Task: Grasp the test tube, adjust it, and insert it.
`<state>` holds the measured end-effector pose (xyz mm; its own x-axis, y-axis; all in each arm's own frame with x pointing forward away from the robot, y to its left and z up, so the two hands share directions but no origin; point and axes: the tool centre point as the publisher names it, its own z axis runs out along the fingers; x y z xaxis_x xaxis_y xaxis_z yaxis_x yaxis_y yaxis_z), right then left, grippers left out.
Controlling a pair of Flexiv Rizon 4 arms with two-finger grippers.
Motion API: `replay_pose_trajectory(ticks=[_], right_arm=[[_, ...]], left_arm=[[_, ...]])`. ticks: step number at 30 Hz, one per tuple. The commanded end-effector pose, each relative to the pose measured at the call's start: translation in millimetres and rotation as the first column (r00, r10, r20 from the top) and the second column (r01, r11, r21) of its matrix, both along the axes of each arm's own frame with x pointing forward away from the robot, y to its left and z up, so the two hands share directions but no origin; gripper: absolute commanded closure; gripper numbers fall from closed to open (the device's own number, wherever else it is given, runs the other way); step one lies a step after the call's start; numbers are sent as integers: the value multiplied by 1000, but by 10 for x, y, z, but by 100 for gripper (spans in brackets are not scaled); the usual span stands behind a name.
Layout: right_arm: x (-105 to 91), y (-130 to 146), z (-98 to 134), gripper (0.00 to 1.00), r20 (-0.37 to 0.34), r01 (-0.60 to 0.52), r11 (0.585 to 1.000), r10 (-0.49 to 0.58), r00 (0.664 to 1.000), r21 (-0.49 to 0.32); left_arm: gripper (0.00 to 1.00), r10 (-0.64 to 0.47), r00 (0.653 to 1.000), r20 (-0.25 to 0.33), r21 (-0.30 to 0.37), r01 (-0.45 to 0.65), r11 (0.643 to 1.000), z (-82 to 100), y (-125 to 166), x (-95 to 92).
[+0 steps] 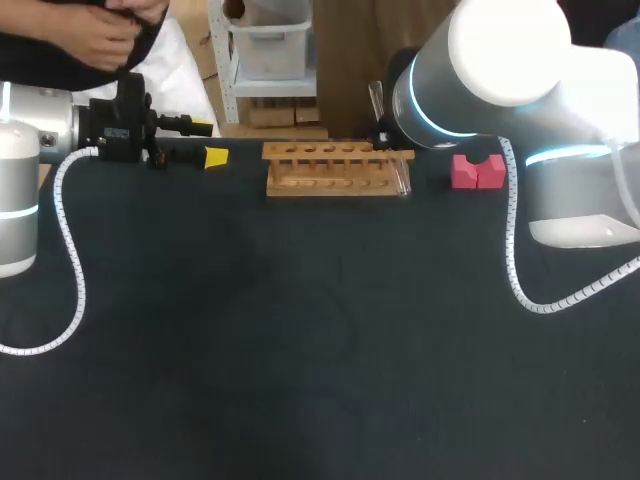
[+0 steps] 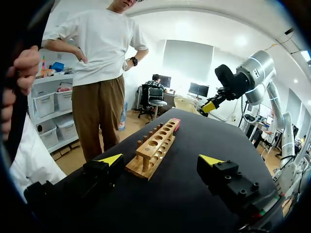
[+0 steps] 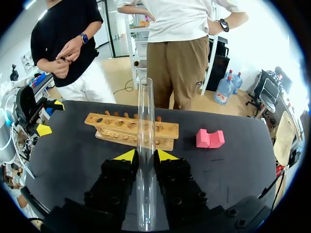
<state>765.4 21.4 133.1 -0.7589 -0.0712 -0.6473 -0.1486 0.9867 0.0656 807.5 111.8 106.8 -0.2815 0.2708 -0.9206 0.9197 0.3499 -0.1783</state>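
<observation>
Currently my right gripper (image 3: 146, 155) clenches the test tube (image 3: 146, 111), raised near the wooden rack (image 3: 131, 130), while my left gripper (image 2: 160, 160) sits released off the rack's other end; grasp done, adjustment in hand, next, I judge: stand tube over a hole, lower.

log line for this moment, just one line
right gripper: jaws shut on test tube | left gripper: jaws open, holding nothing | wooden rack: tube not yet inserted
</observation>
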Motion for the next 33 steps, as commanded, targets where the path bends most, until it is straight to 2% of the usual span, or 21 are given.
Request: replay_pose_trajectory(ticks=[1, 5, 10, 16, 33], right_arm=[[25, 19, -51, 100, 34, 30, 999, -30, 999, 12], [101, 74, -159, 100, 68, 78, 997, -77, 995, -6], [168, 164, -299, 100, 72, 123, 992, -122, 990, -18], [198, 250, -399, 100, 52, 150, 988, -149, 988, -29], [318, 283, -665, 100, -29, 146, 989, -147, 989, -26]], left_arm=[[0, 3, 1000, 4, -3, -3, 1000, -9, 4, -14], [0, 3, 1000, 4, -3, -3, 1000, -9, 4, -14], [0, 3, 1000, 4, -3, -3, 1000, -9, 4, -14], [0, 3, 1000, 4, -3, -3, 1000, -9, 4, -14], [0, 3, 1000, 4, -3, -3, 1000, -9, 4, -14]])
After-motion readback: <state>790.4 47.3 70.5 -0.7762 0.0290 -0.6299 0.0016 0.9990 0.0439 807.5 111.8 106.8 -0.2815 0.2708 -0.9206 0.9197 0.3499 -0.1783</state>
